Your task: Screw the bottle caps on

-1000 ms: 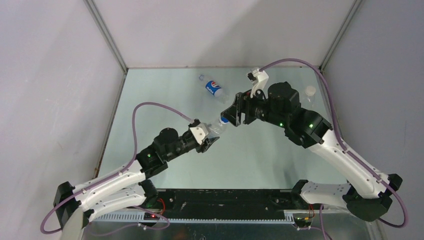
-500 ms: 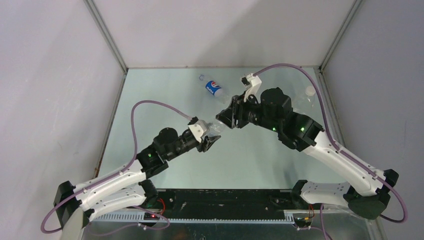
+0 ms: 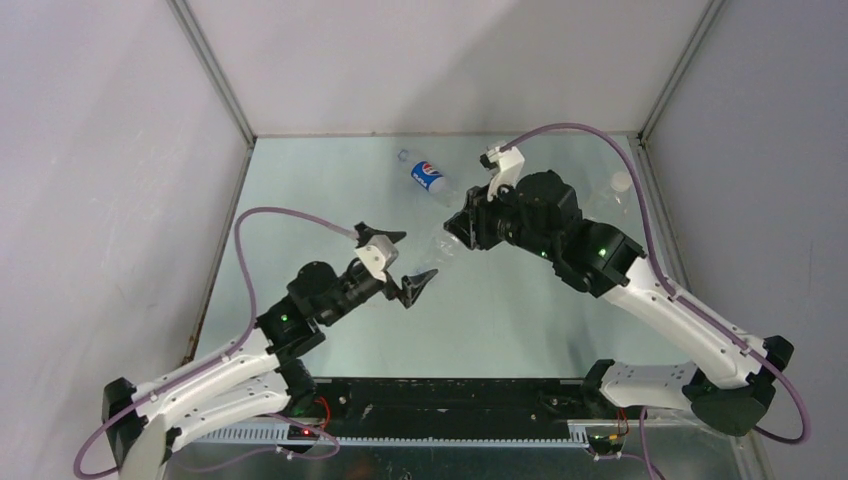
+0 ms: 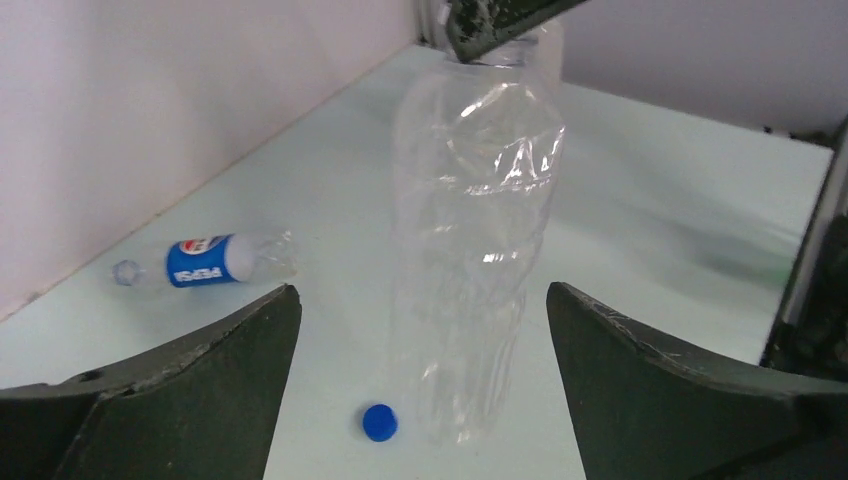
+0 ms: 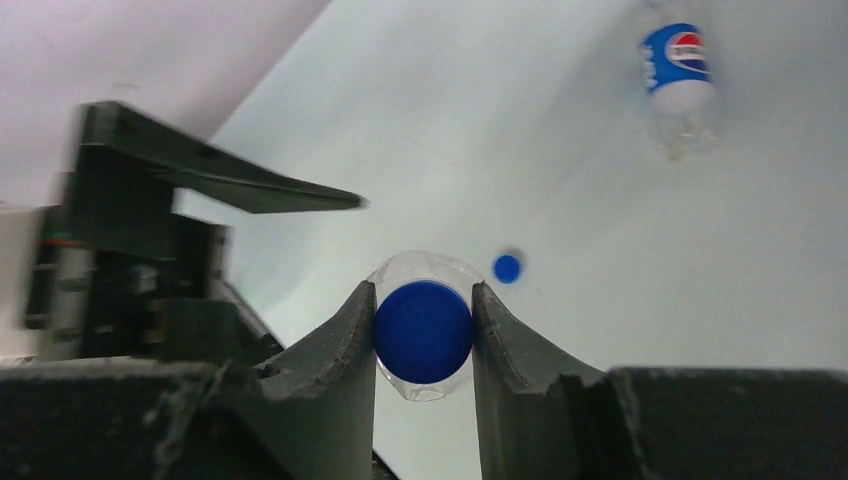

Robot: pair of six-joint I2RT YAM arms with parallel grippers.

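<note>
Our right gripper [image 5: 424, 335] pinches the blue cap [image 5: 424, 328] atop the clear bottle [image 4: 475, 250]. Our left gripper [image 3: 405, 257] stands spread either side of that bottle, touching nothing. Our right gripper alone now holds the bottle, by its cap. A spare cap [image 4: 379, 422] lies beside its base.

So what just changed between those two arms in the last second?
The left pincer let go of the plain clear plastic bottle, spread wide and drew back toward its base. The right pincer closed on the blue plastic screw cap atop that bottle. The Pepsi-labelled bottle lying at the back stayed put.
</note>
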